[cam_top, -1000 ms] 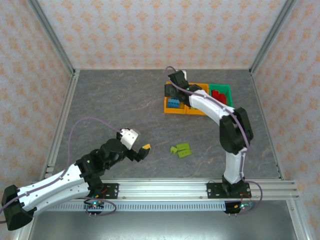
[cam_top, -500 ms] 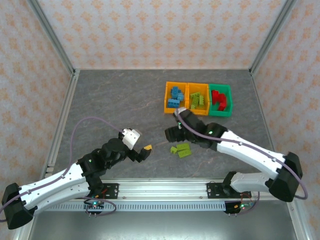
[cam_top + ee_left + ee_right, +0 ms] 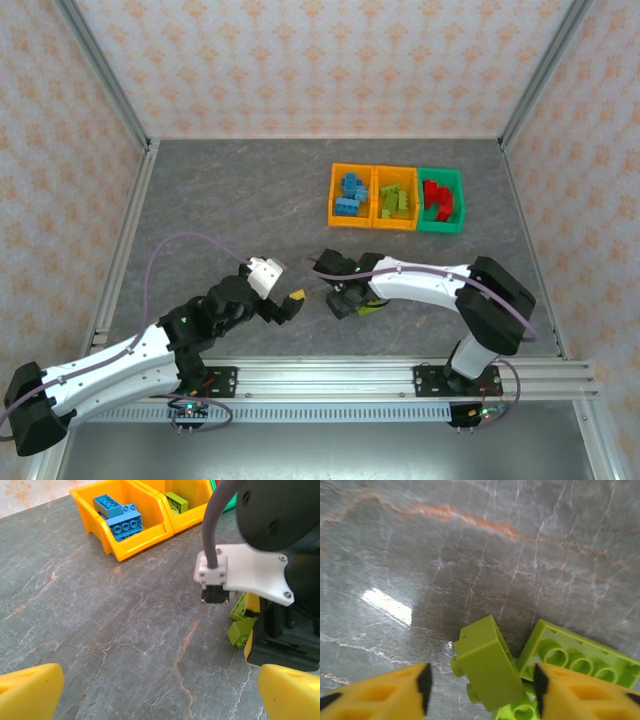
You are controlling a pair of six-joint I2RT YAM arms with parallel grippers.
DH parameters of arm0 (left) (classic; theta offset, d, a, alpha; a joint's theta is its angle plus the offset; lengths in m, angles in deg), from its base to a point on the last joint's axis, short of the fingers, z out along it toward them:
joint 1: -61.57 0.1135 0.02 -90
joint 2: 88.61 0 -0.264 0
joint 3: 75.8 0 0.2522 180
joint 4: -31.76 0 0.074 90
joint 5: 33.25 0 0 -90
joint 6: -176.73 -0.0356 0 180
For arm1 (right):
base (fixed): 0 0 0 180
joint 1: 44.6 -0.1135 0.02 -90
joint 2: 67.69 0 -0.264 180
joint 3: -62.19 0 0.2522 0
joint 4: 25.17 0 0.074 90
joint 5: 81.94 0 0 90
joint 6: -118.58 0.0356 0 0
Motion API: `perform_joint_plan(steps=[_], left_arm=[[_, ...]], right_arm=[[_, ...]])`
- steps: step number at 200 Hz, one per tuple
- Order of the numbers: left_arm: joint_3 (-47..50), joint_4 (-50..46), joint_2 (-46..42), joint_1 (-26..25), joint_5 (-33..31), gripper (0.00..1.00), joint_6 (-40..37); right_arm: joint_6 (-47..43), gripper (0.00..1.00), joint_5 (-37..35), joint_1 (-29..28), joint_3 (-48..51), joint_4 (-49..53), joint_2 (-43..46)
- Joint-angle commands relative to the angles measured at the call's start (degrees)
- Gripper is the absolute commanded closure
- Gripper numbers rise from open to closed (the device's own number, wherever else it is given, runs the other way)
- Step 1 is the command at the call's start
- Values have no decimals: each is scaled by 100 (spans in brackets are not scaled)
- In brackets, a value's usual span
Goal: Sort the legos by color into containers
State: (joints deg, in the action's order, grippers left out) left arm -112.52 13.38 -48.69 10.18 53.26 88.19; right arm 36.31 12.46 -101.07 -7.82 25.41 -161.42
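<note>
Your right gripper (image 3: 481, 690) is down at the table (image 3: 420, 555) with its yellow fingers (image 3: 375, 697) spread, one on each side of a small lime green brick (image 3: 487, 662); a gap shows between that brick and the finger on the wrist view's left, and nothing is pinched; a larger lime brick (image 3: 575, 655) lies hollow side up just beside the small one, close to the other finger. Your left gripper (image 3: 160, 695) hovers with its fingers spread wide and holds nothing; the lime legos (image 3: 242, 622) lie ahead of it and to its right, partly behind the right arm's wrist. The containers stand in a row well beyond both grippers: an orange bin (image 3: 334, 200) with blue legos (image 3: 350, 190); a second orange bin (image 3: 395, 227) with lime ones; a green bin (image 3: 441, 230) with red legos (image 3: 438, 197).
</note>
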Motion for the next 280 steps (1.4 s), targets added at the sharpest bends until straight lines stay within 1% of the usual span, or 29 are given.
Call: perform_joint_plan(steps=[1,12,18,36,56,74,93,110,136,161,180,192,203,216,224,229,235,240,245,261,280], left_arm=[[20,128,15,-4,-103,0,-40],[11,122,35,2,-91,0,-40],[7,125,40,-7,-82,0,-40],[2,125,44,-9,-67,0,-38],[-8,120,37,-3,-47,0,-31],[-5,120,18,-2,-16,0,-31],[7,124,-11,-4,5,0,-32],[5,123,2,-4,-11,0,-37],[3,153,32,-3,32,0,-22],[-24,116,42,-9,65,0,-23],[-22,102,8,-7,51,0,-27],[-16,99,-6,-7,39,0,-29],[-15,85,-11,-9,19,0,-31],[-16,79,-2,-5,0,0,-33],[-11,73,-2,-13,-10,0,-40],[-15,66,5,-7,-24,0,-45],[-16,60,7,-7,-44,0,-48],[-24,53,15,-3,-52,0,-57],[-24,41,22,-9,-61,0,-64],[-66,1,64,-3,-67,0,-75],[-127,-55,153,-7,-98,0,-75]], right_arm=[[6,52,103,-11,-29,-248,-74],[76,55,65,-6,6,-307,-106],[91,60,29,-5,22,-330,-125],[164,65,-62,-6,-7,-360,-162],[191,75,-62,-5,-44,-351,-128],[249,79,-164,-2,2,-411,49],[384,82,-267,11,130,-572,431],[615,83,-236,191,315,-868,900],[1065,84,-171,871,607,-1472,1682],[1326,84,-695,1736,536,-1755,2037],[1407,84,-747,2602,336,-2075,1801],[1308,84,-673,3048,24,-2176,1389],[1145,83,-639,3316,-393,-2180,903],[994,80,-498,3530,-954,-2117,314],[938,74,-476,3608,-1310,-1988,-2],[912,65,-476,3631,-1558,-1882,-188],[872,51,-481,3651,-1827,-1732,-361],[854,44,-529,3653,-2041,-1588,-466],[871,40,-583,3653,-2217,-1457,-547],[1037,34,-655,3659,-2381,-1175,-444],[1359,30,-541,3646,-1918,-1158,191]])
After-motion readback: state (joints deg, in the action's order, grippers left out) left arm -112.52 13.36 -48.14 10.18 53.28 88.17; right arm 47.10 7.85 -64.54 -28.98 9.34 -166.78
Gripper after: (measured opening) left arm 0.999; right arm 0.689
